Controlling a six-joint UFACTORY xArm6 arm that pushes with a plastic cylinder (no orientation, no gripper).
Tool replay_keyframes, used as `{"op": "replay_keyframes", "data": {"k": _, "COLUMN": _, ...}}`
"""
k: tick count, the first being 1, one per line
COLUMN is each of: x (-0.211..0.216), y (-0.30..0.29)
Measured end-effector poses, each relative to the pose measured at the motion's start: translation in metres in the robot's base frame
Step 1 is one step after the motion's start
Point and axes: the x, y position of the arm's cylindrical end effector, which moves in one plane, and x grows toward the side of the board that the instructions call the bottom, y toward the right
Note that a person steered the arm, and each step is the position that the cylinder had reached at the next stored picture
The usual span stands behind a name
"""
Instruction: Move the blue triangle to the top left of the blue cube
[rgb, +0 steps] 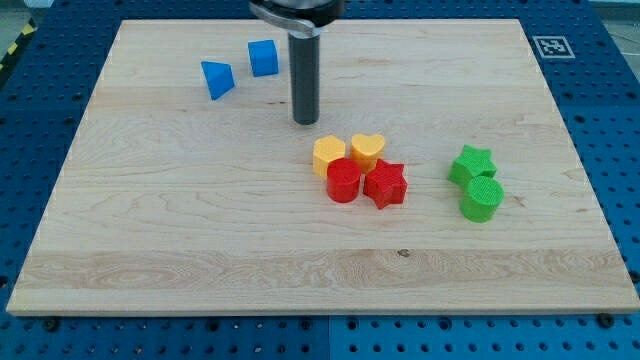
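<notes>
Small blue plastic triangle (216, 79), upper left of the wooden board (150, 230), beside blue cube (263, 57). My tip (305, 121) right of both, touching nothing, gripping nothing.

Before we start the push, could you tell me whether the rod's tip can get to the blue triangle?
Probably yes: my tip stands to the right of the blue cube, and bare board leads below it to the blue triangle.

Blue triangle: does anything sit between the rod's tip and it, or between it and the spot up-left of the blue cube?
Partly. My tip is right of both; the blue cube sits near the straight line to the blue triangle. The board up-left of the cube shows nothing.
</notes>
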Motion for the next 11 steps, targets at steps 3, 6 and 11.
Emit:
{"op": "replay_keyframes", "data": {"k": 3, "x": 0.020, "y": -0.083}}
{"op": "replay_keyframes", "data": {"k": 6, "x": -0.039, "y": -0.096}}
{"op": "replay_keyframes", "data": {"k": 11, "x": -0.073, "y": -0.120}}
